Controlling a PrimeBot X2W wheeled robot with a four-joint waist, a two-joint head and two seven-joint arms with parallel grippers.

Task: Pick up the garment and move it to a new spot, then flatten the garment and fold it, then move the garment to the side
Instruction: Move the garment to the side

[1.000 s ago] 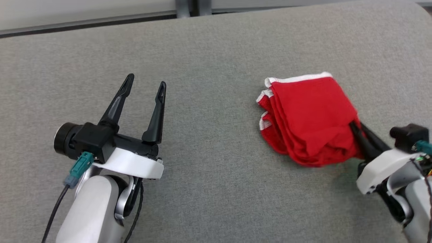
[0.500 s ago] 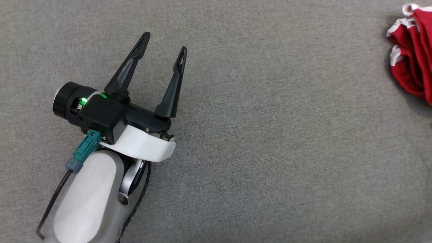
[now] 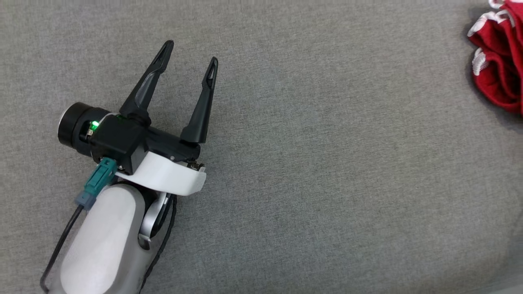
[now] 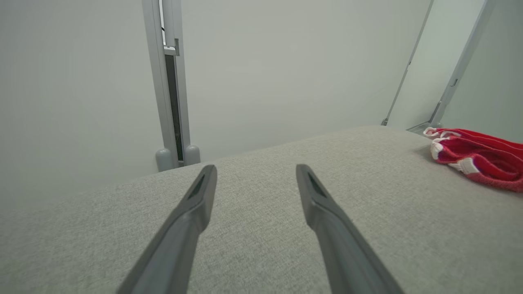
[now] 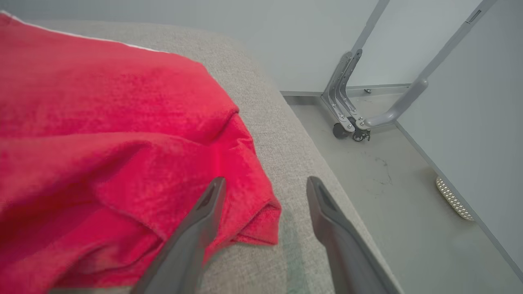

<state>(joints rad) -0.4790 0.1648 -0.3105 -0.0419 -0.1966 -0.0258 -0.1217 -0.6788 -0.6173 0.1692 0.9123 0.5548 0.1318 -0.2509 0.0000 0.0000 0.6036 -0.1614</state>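
Red garment [image 3: 500, 61]: folded, white-trimmed stack at the grey bench's [image 3: 327, 163] right end.
Handling: likely light, limp, layers slipping; pinch the whole folded corner.
Right gripper [image 5: 265, 181]: fingers parted, empty, at garment's corner.
Left gripper [image 3: 191, 52]: fingers wide, empty, well apart.

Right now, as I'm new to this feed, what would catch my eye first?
The red garment with white trim, bunched on the grey cushion at the head view's right edge. Then the left gripper at the lower left, jaws open and empty; the right gripper sits open at the garment's corner.
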